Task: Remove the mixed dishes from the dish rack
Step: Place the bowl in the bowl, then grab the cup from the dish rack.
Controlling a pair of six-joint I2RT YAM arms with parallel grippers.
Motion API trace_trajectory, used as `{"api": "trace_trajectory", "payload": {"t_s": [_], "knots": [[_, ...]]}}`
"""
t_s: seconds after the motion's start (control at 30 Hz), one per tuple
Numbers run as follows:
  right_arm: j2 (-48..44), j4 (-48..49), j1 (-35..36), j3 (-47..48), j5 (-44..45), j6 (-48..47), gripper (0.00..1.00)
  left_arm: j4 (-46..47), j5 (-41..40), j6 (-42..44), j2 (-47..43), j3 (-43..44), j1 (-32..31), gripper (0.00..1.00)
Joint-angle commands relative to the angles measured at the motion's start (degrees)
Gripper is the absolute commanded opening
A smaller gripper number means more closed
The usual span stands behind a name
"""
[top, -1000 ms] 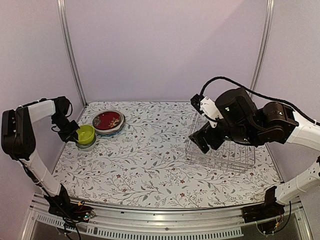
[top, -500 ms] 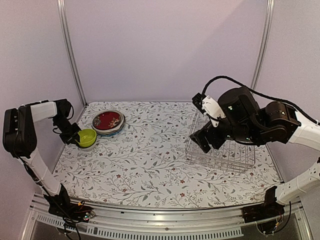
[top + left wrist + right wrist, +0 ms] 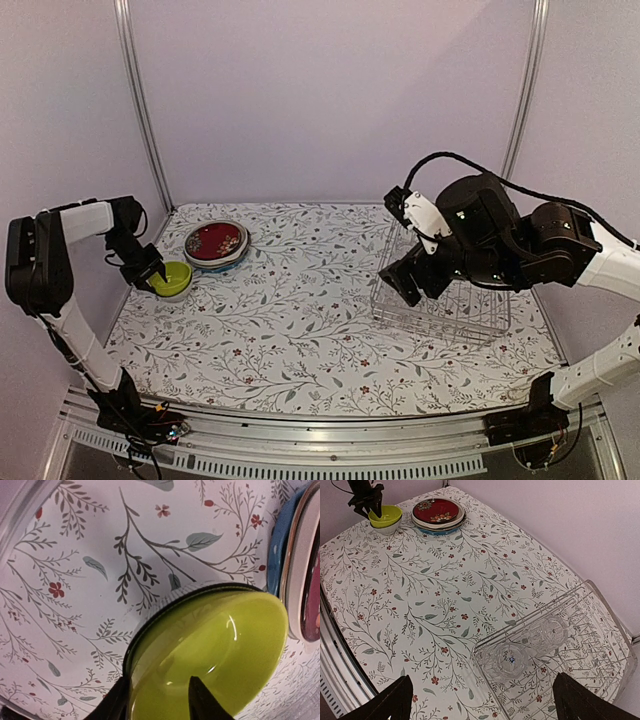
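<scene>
Nearest, at the right, the dish rack [image 3: 600,630] stands on the surface [image 3: 300,330] with only clear drinking glasses [image 3: 520,647] in it, grouped at one end. The right claw [image 3: 404,284] hangs above them, spread wide and empty, judged ready to descend on a glass. Further off, at the left, the lime-green bowl [image 3: 215,645] sits nested in the small whitish bowl [image 3: 178,293], evidently to save room. The left claw [image 3: 160,702] straddles its rim, fingers parted, not pinching. Beyond, the red floral plate [image 3: 214,240] tops a stack.
</scene>
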Motion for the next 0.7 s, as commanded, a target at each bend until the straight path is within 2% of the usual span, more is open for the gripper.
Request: {"api": "trace_trajectory", "payload": {"t_s": [0.0,0.07,0.1,0.43,0.47,0.5,0.53,0.67], "knots": [[-0.3,-0.3,-0.6,0.1,-0.9,0.5,0.99,-2.7,0.4,0.8,-2.2,1.4,0.3,0.47],[-0.2,-0.3,-0.7,0.2,-1.0,0.5,0.99,-3.6,-0.3,1.0,-3.2,1.7,0.3,0.58],[-0.1,-0.3,-0.7,0.3,-1.0,0.5,0.99,-4.0,-0.5,1.1,-3.6,1.8,0.3,0.60],[-0.5,-0.1,-3.4,-0.1,-2.6,2.1,0.99,-5.2,1.5,3.0,-9.1,5.2,-1.0,0.65],[-0.7,-0.1,-4.3,-0.4,-3.4,2.6,0.99,-5.0,0.8,3.5,-10.6,5.6,-1.6,0.73],[-0.8,-0.1,-5.7,-0.7,-4.4,3.6,0.99,-4.5,-0.1,4.2,-12.1,5.8,-2.2,0.92],[-0.9,-0.1,-7.2,-1.0,-5.6,4.2,0.99,-3.7,-0.5,4.9,-14.2,5.8,-2.9,0.99],[-0.9,-0.4,-15.0,-2.2,-11.8,8.3,0.99,0.5,0.2,7.4,-21.0,5.3,-5.8,0.99]]}}
